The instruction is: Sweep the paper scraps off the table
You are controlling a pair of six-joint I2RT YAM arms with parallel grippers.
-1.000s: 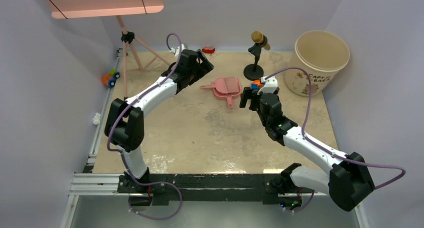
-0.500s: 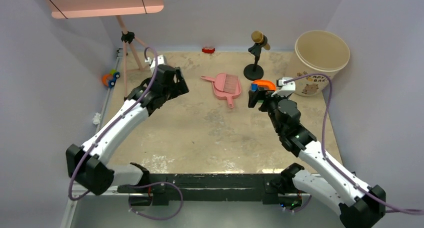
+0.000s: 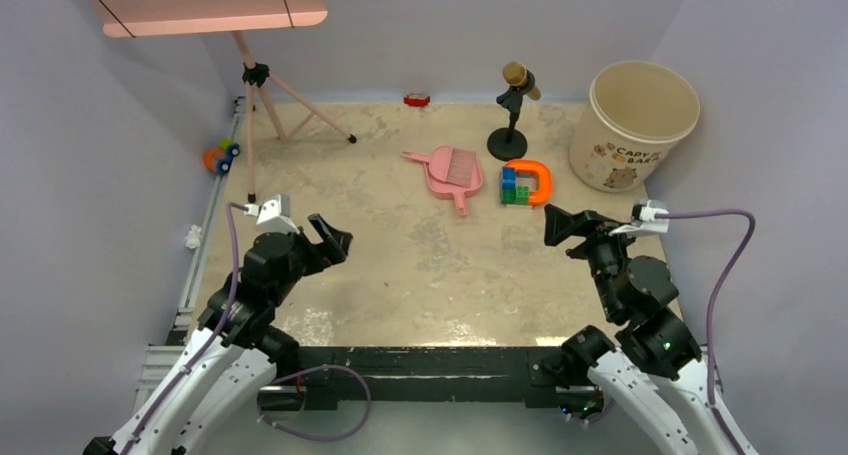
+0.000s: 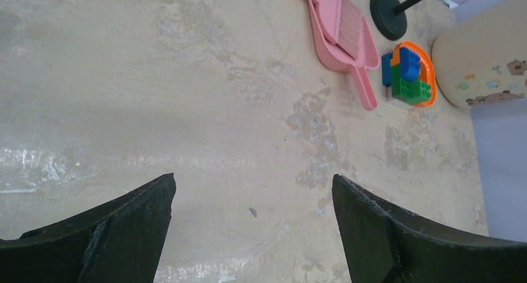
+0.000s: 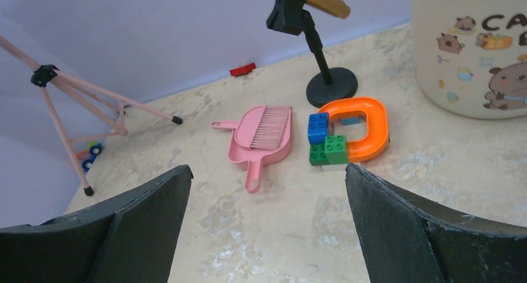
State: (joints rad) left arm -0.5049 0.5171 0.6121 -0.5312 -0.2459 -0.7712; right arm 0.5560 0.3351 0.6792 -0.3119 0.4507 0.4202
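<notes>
Beige counter [image 3: 420, 265]: left fingers [image 3: 331, 234] and right fingers [image 3: 563, 225] hung toward its near edge, both spread wide apart and empty. One white paper scrap [image 3: 192, 237] lay just beyond its left edge.

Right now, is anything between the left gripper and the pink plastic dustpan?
Nothing visible does. Only bare beige mottled table lies between the open left gripper and the pink plastic dustpan holding its brush.
</notes>
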